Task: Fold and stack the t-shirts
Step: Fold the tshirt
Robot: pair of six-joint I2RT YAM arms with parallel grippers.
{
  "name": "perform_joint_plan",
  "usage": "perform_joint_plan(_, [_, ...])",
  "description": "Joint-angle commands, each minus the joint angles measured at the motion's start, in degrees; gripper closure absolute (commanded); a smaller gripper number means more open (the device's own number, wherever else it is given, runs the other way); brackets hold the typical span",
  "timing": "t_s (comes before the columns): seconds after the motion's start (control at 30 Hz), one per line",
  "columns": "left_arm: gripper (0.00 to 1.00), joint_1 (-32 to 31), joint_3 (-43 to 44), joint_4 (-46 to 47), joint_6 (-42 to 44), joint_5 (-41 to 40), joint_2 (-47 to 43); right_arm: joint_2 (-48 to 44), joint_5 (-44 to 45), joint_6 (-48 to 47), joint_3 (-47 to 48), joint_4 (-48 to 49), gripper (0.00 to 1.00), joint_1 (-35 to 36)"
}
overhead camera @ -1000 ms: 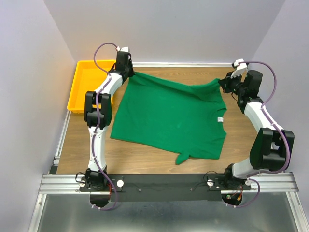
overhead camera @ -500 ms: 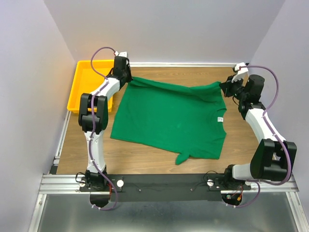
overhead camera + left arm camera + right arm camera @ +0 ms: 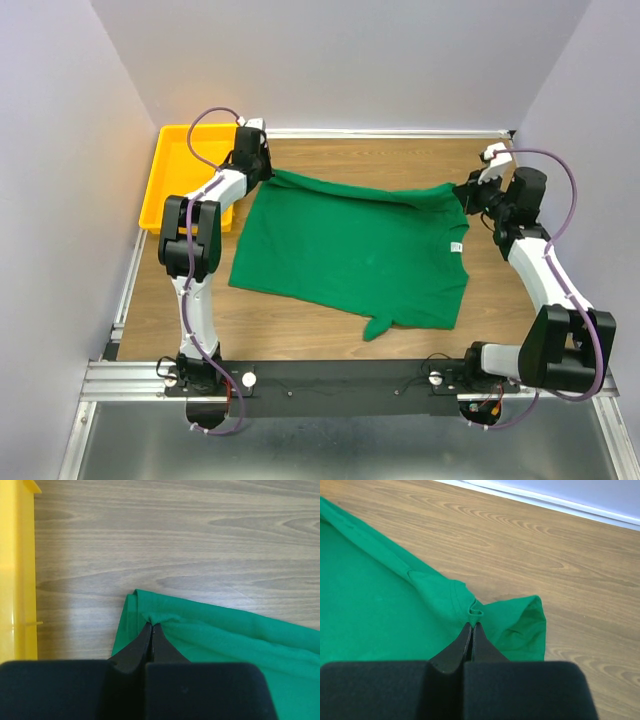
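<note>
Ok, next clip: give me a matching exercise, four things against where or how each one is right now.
Things:
1 yellow tray
2 left gripper
3 right gripper
4 neck label

Places or states:
A shut on the far right corner of the t-shirt
B white, near the t-shirt's right edge
C far left corner of the table
D shut on the t-shirt's far left corner

Pairs: 1-C, 2-D, 3-A, 4-B
</note>
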Motion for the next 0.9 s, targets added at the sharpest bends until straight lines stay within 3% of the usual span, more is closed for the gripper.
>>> perform_joint_plan(0.0, [1.00,0.40,-1.18,1.79,0.73,0.95,-3.70,-3.04,0.95,-0.94,-1.66,-1.82,0.99,0.30])
perform_joint_plan(0.6, [1.00,0.40,-10.05,3.38,0.82,-0.46,-8.35,-8.85,1.04,-1.99,-7.03,-5.43,0.99,0.30])
perform_joint_plan(0.7, [0.67,0.40,-12.77,3.29,-0.40,-1.77,-12.04,-9.46,1.65,-2.52,-8.08,-5.52,0.99,0.30])
perform_joint_plan(0.73, [0.49,0.40,-16.09,5.64,-0.76,-2.38,-15.96,-9.73,1.66,-3.13,-8.52,-5.52,0.99,0.30])
perform_joint_plan(0.83, [0.35,0.40,-22.34,11.62,-1.72,-2.57,-24.58,-10.43,1.92,-4.18,-9.93,-5.52,1.00,0.30])
perform_joint_plan(0.87, [0.35,0.40,-23.24,12.68,-1.82,-2.31,-26.27,-10.61,1.92,-4.45,-10.36,-5.60,0.99,0.30])
